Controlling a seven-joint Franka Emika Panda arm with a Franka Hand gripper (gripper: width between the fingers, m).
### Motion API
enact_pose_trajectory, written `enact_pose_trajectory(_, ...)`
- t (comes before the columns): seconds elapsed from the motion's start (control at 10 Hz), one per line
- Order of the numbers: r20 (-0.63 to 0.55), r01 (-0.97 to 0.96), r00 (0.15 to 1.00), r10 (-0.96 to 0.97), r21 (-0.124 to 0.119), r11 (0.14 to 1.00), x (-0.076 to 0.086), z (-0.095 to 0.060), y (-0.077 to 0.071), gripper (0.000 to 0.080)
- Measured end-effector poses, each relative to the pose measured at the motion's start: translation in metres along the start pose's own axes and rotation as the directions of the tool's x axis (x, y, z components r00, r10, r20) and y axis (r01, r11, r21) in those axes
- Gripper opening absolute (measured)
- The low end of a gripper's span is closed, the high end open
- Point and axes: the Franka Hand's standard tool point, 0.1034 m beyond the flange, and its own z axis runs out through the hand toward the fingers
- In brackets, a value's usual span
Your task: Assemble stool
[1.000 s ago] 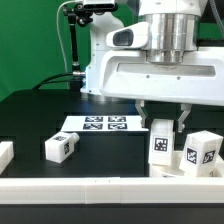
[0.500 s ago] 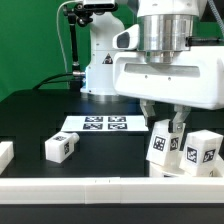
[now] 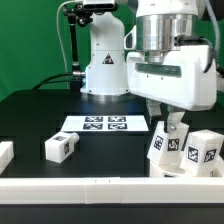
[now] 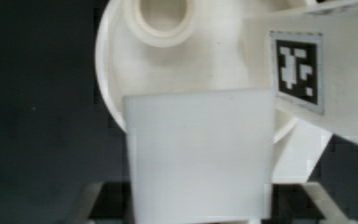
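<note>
Swung round on its wrist since a second ago, the arm still sits over the same spot, and the leg it carries leans slightly. The fingers pinch that leg by its upper end, close above the round seat. Black-and-white square tags mark this leg, a second leg just beside it, a third leg lying on the counter, and the marker board.

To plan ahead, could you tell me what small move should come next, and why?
Probably twist the leg down into the seat: the gripper is shut on it, it stands on the seat, and a second leg already stands alongside.
</note>
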Motion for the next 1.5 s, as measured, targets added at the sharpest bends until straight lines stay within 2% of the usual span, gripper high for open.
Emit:
enact_pose_trajectory(0.3,0.015,-0.126,0.992,0.126,0.004,0.992,0.0006,0.0003,0.0003,0.0338)
enact_pose_trajectory(0.4,0.032,-0.231,0.972,0.231,0.003,0.973,0.0025,0.0019,0.0025,0.0338)
enact_pose_trajectory(0.6,0.063,-0.453,0.891,0.450,0.038,0.891,0.0035,0.0034,0.0037,0.0338)
enact_pose_trajectory(0.8,0.102,-0.590,0.806,0.583,0.069,0.804,0.0034,0.0040,0.0052,0.0338)
enact_pose_trajectory(0.9,0.126,-0.680,0.732,0.670,0.075,0.729,0.0015,0.0042,0.0051,0.0338)
enact_pose_trajectory(1.1,0.147,-0.801,0.597,0.789,0.058,0.596,-0.0004,0.0041,0.0043,0.0338)
enact_pose_trajectory(1.2,0.154,-0.830,0.556,0.817,0.053,0.555,-0.0012,0.0038,0.0038,0.0338)
enact_pose_trajectory(1.5,0.172,-0.865,0.499,0.849,0.036,0.501,-0.0010,0.0043,0.0042,0.0338)
